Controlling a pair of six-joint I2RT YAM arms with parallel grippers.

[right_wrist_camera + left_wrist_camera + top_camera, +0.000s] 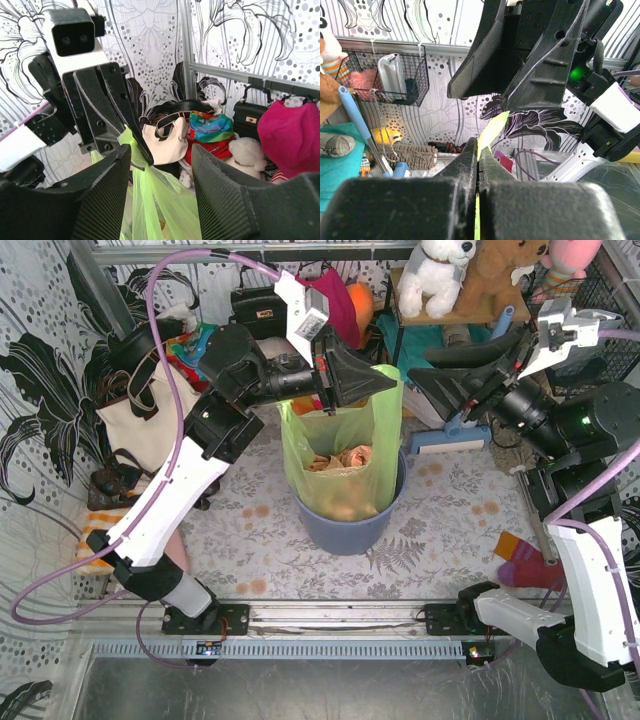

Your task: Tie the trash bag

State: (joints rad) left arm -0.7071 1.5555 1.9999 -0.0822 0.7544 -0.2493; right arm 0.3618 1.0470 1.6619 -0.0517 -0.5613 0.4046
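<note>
The trash bag [340, 455] is thin light-green plastic with crumpled tan paper showing through, and it stands in a round blue-grey bin [345, 530]. My left gripper [385, 382] is shut on the bag's top edge and holds it stretched up above the bin. In the left wrist view a thin strip of green plastic [490, 131] sticks out between the closed jaws. My right gripper [425, 375] is open and empty, just right of the held bag top. In the right wrist view its open fingers [102, 195] frame the bag [155, 205] hanging from the left gripper [137, 147].
A shelf with plush toys [440, 275] stands at the back right. Handbags and a cream tote [135, 420] lie at the back left. A blue dustpan [450, 440] and a red sock [525, 565] lie right of the bin. A metal rail [330, 615] runs along the near edge.
</note>
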